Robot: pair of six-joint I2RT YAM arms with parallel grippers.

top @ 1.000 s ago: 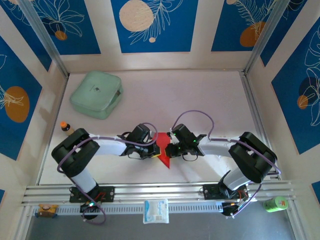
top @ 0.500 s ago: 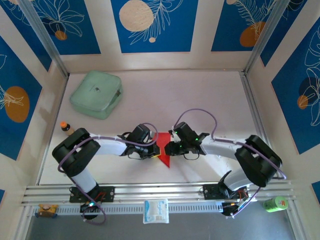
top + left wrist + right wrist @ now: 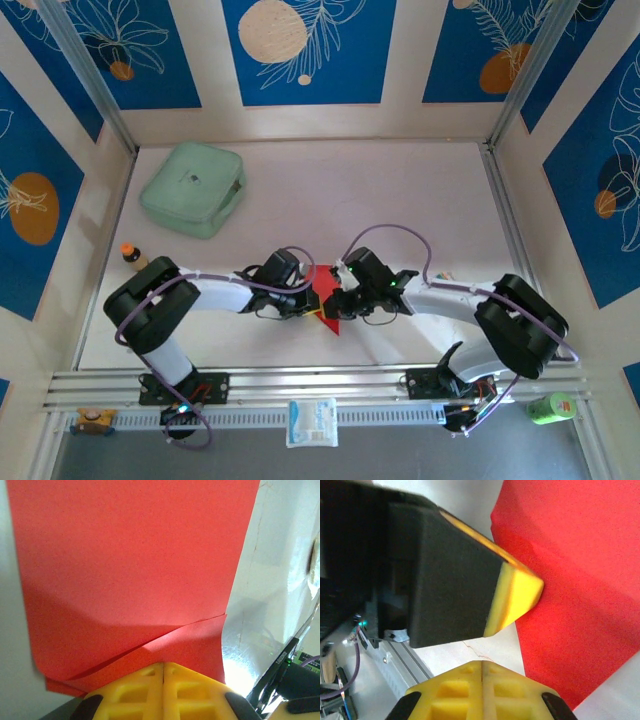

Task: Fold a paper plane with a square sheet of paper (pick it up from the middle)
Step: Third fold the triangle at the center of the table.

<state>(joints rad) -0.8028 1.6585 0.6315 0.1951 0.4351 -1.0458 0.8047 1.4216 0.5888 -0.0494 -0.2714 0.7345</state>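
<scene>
The square sheet of paper (image 3: 331, 312), bright red and folded into a pointed shape, lies on the table between my two grippers. In the left wrist view the paper (image 3: 130, 555) shows a raised folded flap running up to my left gripper (image 3: 163, 666). That gripper (image 3: 311, 299) is shut, its tips against the paper's left edge; I cannot tell if paper is pinched. My right gripper (image 3: 482, 664) is shut with nothing in it, over bare table just beside the paper (image 3: 580, 580). The left gripper's finger (image 3: 517, 592) sits across from it. In the top view the right gripper (image 3: 341, 301) meets the paper's right side.
A mint-green case (image 3: 193, 187) lies at the back left. A small orange-capped bottle (image 3: 130, 254) stands by the left arm. A white packet (image 3: 312, 421) and a green can (image 3: 551, 407) sit on the near rail.
The right arm has swung its wrist round and edged leftward at the paper's right side. The left arm and the paper have stayed put.
</scene>
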